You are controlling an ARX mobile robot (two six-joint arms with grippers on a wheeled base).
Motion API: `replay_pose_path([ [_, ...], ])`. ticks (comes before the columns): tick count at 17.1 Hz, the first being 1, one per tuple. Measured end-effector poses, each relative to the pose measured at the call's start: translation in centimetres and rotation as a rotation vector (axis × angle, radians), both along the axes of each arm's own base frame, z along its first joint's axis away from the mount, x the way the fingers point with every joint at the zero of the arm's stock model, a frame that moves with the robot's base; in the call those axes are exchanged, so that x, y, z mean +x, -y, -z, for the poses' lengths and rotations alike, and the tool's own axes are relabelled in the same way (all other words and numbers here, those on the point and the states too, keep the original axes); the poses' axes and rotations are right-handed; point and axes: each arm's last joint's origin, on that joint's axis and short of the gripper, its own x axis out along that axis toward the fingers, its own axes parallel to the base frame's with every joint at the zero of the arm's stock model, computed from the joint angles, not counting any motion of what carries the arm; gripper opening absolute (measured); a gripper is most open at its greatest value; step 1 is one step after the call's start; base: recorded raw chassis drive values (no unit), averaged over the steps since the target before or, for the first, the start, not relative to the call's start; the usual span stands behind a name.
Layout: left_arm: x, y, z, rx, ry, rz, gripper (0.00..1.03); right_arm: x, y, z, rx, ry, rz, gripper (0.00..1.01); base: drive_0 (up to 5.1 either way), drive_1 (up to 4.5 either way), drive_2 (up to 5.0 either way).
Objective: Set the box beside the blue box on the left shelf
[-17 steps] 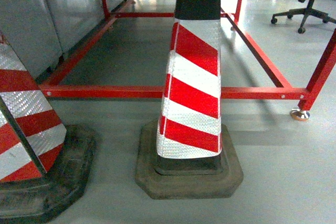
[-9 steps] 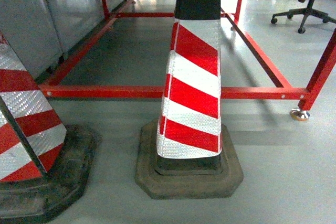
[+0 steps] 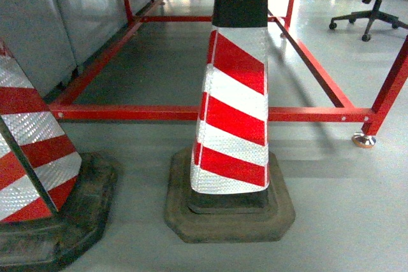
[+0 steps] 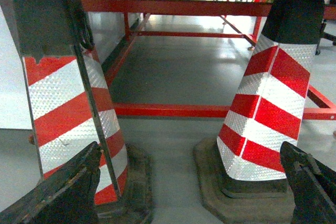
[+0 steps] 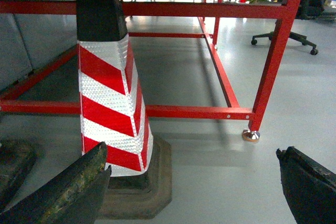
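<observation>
**Cones and red bars ahead**

Two striped cones on the floor: middle cone (image 3: 233, 103) right in front, left cone (image 3: 32, 151) close beside it. Narrow bare floor gap (image 4: 168, 166) between them. Low red frame (image 3: 191, 112) crossing just behind. Open grey floor (image 3: 344, 202) on the right, up to the frame's foot (image 3: 364, 139).

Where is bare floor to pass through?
Bare floor lies right of the middle cone, up to the red frame's foot, and inside the red frame. Tight: the gap between that cone and the left cone.
</observation>
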Motion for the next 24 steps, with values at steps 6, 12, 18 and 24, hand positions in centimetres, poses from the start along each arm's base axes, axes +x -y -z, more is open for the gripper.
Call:
replay_pose_path([
  [6, 0.00, -0.01, -0.01, 0.003, 0.001, -0.003, 0.98, 0.00, 0.00, -0.01, -0.001, 0.002, -0.001, 0.98, 0.0, 0.00, 0.0],
  [12, 0.00, 0.00, -0.01, 0.011, 0.002, 0.000, 0.98, 0.00, 0.00, 0.00, 0.000, 0.000, 0.000, 0.98, 0.0, 0.00, 0.0],
  [18, 0.00, 0.00, -0.01, 0.010, 0.001, -0.001, 0.98, 0.00, 0.00, -0.01, 0.000, 0.002, 0.000, 0.98, 0.0, 0.00, 0.0],
  [24, 0.00, 0.00, 0.00, 0.010, 0.001, -0.001, 0.98, 0.00, 0.00, -0.02, 0.000, 0.002, 0.000, 0.98, 0.0, 0.00, 0.0],
])
